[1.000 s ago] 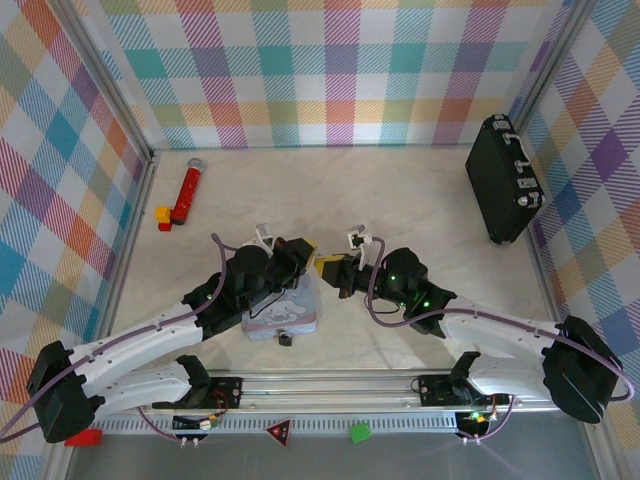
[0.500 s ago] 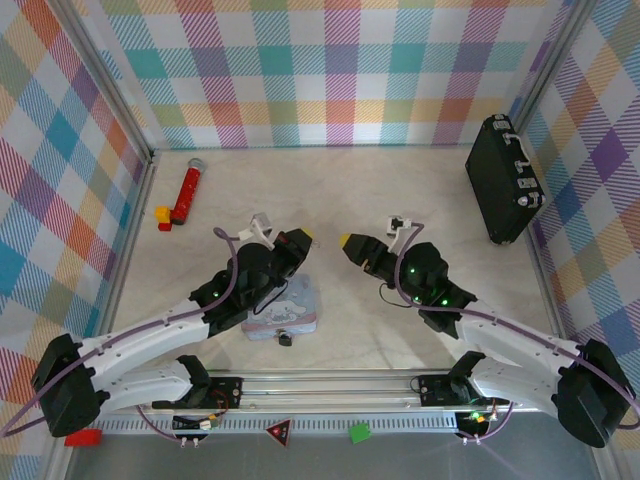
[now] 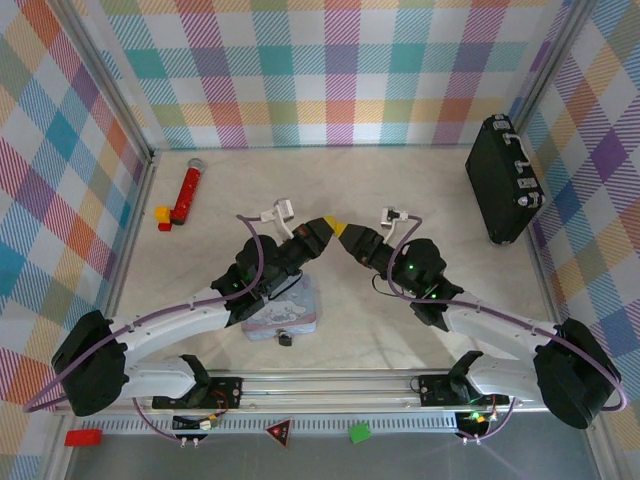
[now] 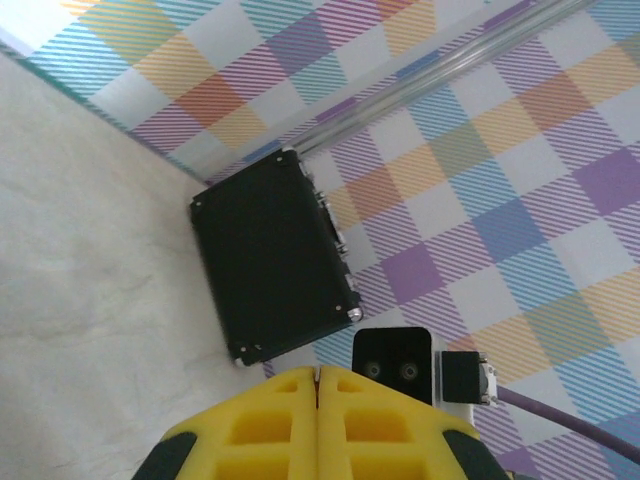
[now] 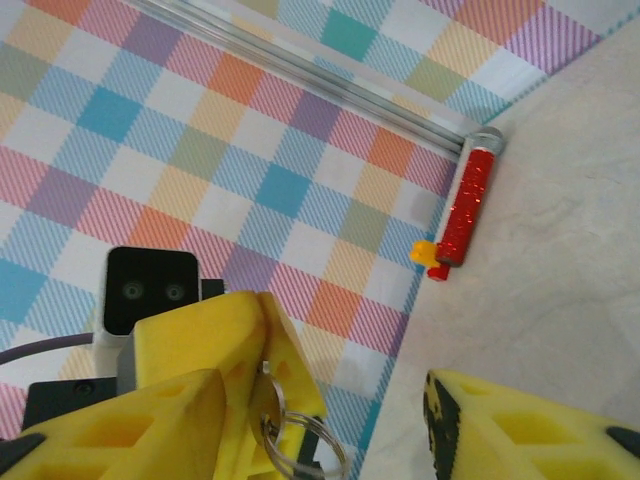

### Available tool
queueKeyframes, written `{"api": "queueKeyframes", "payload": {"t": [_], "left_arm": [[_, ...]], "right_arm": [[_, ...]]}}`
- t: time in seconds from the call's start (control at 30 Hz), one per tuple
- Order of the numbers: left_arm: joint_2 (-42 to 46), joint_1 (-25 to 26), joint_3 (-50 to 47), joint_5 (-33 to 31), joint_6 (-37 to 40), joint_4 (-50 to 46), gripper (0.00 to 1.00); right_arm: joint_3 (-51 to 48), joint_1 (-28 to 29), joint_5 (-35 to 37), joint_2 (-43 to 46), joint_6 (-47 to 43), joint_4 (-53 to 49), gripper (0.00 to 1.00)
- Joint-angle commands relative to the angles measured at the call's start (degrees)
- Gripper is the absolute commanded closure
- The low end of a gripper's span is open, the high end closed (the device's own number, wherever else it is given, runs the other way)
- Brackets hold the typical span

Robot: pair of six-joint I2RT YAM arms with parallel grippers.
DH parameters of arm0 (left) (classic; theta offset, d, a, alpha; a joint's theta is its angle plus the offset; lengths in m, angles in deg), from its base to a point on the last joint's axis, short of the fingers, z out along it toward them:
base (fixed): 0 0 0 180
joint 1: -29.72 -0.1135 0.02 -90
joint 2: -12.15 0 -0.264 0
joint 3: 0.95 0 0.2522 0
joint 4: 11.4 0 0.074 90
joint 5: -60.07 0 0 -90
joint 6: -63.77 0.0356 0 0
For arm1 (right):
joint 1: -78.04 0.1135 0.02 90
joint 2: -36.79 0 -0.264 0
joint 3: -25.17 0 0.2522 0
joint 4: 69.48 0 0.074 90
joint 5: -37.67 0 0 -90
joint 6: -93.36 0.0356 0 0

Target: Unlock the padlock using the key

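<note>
Low centre in the top view, the padlock point(image 3: 285, 340) lies untouched against the tin point(image 3: 290, 312). Higher up, the right gripper point(image 3: 347, 235) has opened and swung back tip-to-tip with the left gripper point(image 3: 322, 232), which is clamped on the key ring point(image 5: 290, 440). It looks like a handover; unlocking has not begun.

Black briefcase point(image 3: 505, 180) far right, red toy microphone point(image 3: 187, 192) far left, possibly cartoon-printed tin point(image 3: 295, 318)

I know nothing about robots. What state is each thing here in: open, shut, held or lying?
Left pincer: shut, gripping a metal ring.
Right pincer: open, gripping nothing.
Padlock: lying beside the tin; too small to tell whether it is locked.
Briefcase: closed.
Toy microphone: lying flat.
</note>
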Motion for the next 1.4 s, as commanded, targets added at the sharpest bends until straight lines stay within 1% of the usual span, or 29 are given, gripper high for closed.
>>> {"api": "queueKeyframes", "payload": {"t": [0.0, 0.17, 0.27, 0.37, 0.53, 0.7, 0.77, 0.83, 0.87, 0.9, 0.93, 1.0, 1.03, 1.07, 1.17, 1.27, 1.37], "left_arm": [[-0.8, 0.2, 1.6, 4.2, 0.2, 4.3, 1.0], [-0.7, 0.1, 1.6, 4.8, -0.7, 4.9, 1.0], [-0.7, 0.2, 1.5, 5.5, -1.1, 5.2, 1.0], [-0.9, 0.1, 0.6, 5.5, -1.8, 6.4, 1.0], [-1.2, 0.1, -0.1, 5.9, -2.4, 7.4, 1.0], [-0.8, 0.1, -1.0, 5.7, -2.2, 8.1, 1.0], [-0.4, 0.1, -1.3, 5.3, -1.5, 7.2, 1.0], [0.3, 0.1, -1.6, 4.8, -0.8, 5.5, 1.0], [0.7, -0.1, -1.7, 4.7, -0.3, 4.2, 0.98], [1.2, -0.5, -1.7, 4.8, 0.6, 2.2, 0.87], [2.1, -1.1, -1.0, 4.6, 2.7, -2.7, 0.74], [5.1, -2.9, 0.7, 1.6, 6.9, -15.7, 0.6], [6.8, -4.7, 0.5, 0.7, 8.0, -20.2, 0.52], [8.4, -7.2, -0.7, 2.4, 8.2, -21.2, 0.46], [11.0, -13.3, -3.7, 10.1, 7.9, -19.6, 0.35], [10.8, -14.4, -3.2, 16.5, 11.2, -19.5, 0.32], [10.0, -14.3, -4.1, 22.0, 11.8, -15.3, 0.31]], "right_arm": [[0.6, 0.7, -5.4, 1.4, -2.6, 4.8, 0.51], [0.8, 0.7, -7.0, 1.0, -2.9, 6.2, 0.63], [0.8, 0.7, -7.8, 0.1, -2.2, 7.7, 0.65], [0.9, 0.7, -8.4, -0.8, -1.5, 9.4, 0.71], [1.2, 0.7, -8.5, -0.7, -1.8, 9.3, 0.82], [1.4, 0.6, -7.8, 0.2, -2.5, 6.8, 0.95], [1.8, 0.6, -7.1, 0.7, -3.0, 3.9, 0.99], [2.6, 0.6, -7.1, 1.3, -4.3, 0.4, 1.0], [3.0, 0.5, -7.2, 1.7, -5.3, -1.5, 1.0], [3.4, 0.5, -7.3, 2.1, -6.5, -3.9, 1.0], [4.1, 0.5, -7.6, 2.6, -8.5, -6.6, 1.0], [5.8, 0.6, -7.6, 3.7, -15.1, -15.9, 1.0], [6.5, 0.5, -6.6, 4.3, -18.7, -20.2, 1.0], [6.6, 0.5, -6.1, 4.8, -21.9, -22.7, 1.0], [6.6, 0.5, -9.0, 5.1, -28.9, -25.8, 1.0], [6.4, 0.7, -15.4, 4.6, -32.1, -23.5, 1.0], [6.9, 1.3, -17.8, 4.0, -34.1, -22.9, 1.0]]}}
